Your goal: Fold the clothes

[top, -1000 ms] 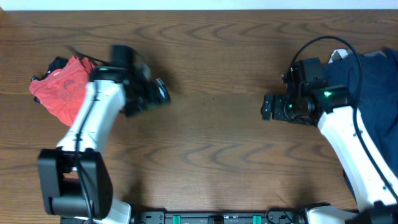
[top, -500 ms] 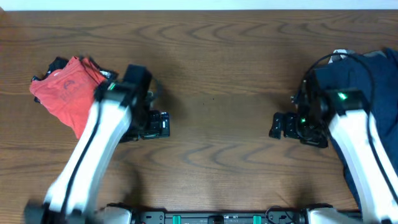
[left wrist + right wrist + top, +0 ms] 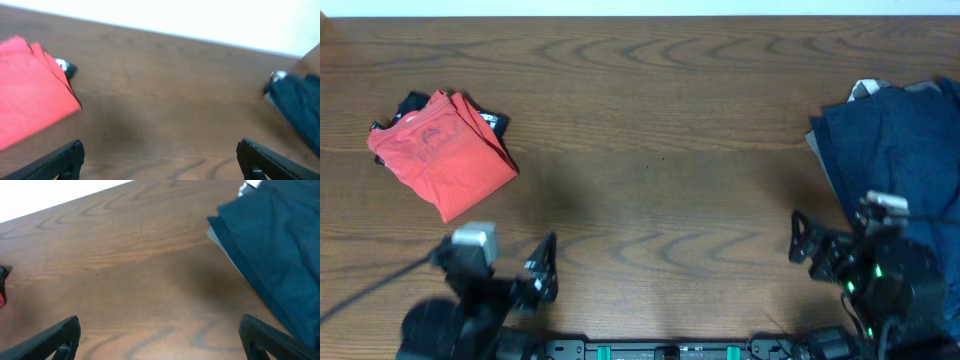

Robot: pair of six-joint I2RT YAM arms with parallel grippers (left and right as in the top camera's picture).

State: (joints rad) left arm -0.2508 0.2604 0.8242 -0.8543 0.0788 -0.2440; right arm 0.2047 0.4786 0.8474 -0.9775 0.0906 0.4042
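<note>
Two grippers hang high above the near edge of the brown wooden table [image 3: 660, 120]. The left gripper [image 3: 542, 268] and the right gripper [image 3: 804, 240] are both spread wide and grasp nothing; each wrist view shows bare wood between the black fingertips [image 3: 57, 161].

A flat-folded coral-red fabric T-shirt [image 3: 440, 155] lies at the far left, well apart from the left gripper. Its long axis runs diagonally from far-left to near-right, with one corner pointing towards the near edge. A faint dark print shows on its upper face, too small to read. Bits of a black garment [image 3: 496, 122] peek from under its far edges; most of it is hidden.

A dark navy fabric heap [image 3: 890, 140] lies at the far right, cut off by the frame and partly covered by the right arm. A pale grey scrap [image 3: 865, 90] shows at its far corner. The left wrist view is blurred.
</note>
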